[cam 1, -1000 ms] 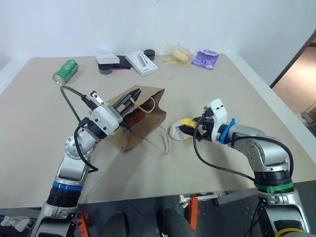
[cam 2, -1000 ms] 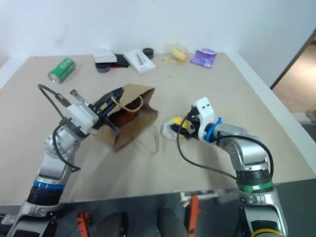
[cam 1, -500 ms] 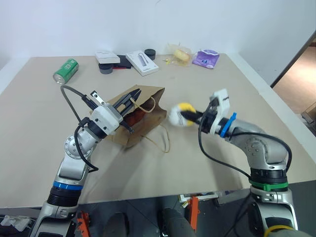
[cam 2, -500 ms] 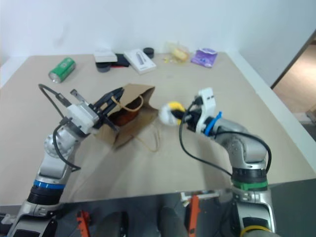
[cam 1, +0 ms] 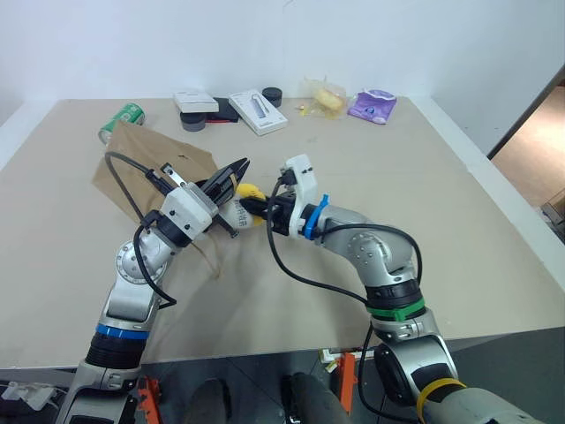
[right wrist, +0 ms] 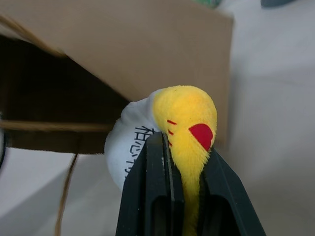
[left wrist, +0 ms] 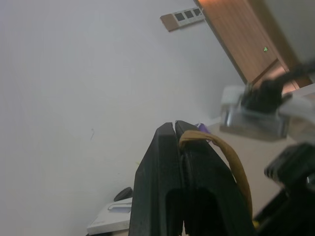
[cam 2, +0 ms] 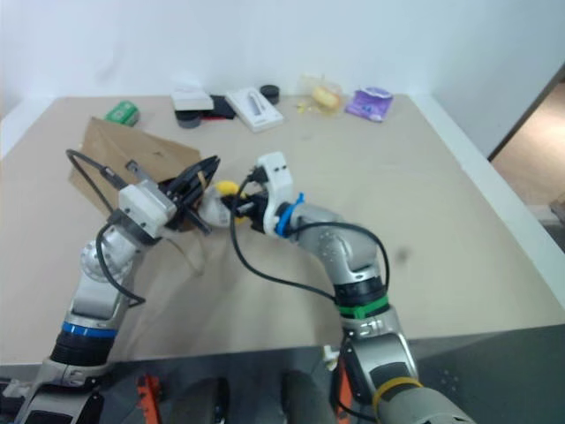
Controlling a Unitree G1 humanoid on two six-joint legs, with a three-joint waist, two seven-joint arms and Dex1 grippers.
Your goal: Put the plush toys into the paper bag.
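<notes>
Right tool (cam 1: 256, 209): you will find it clenched on the yellow-and-white plush toy (right wrist: 179, 123), its two black fingers (right wrist: 156, 187) pinching the toy's lower part. It holds the toy off the worktop (cam 1: 424, 203), right at the mouth of the paper bag (cam 1: 146, 163). In the right wrist view the toy's white side bears dark printed characters and its yellow side a red patch; the bag's dark opening lies just behind it.

Left tool (cam 1: 231, 174): note that it is clenched on one tan loop handle (left wrist: 224, 152) of the bag — the left wrist view shows the fingers pressed together with the handle curving over one fingertip. The bag is raised and tilted, its flat brown side facing up and away from you, its mouth turned toward the right tool.

Along the far edge of the worktop, you can see a green can (cam 1: 121, 117) partly hidden behind the bag, a white box (cam 1: 259, 111), a clear packet with yellow contents (cam 1: 324, 95) and a purple pouch (cam 1: 371, 105).
</notes>
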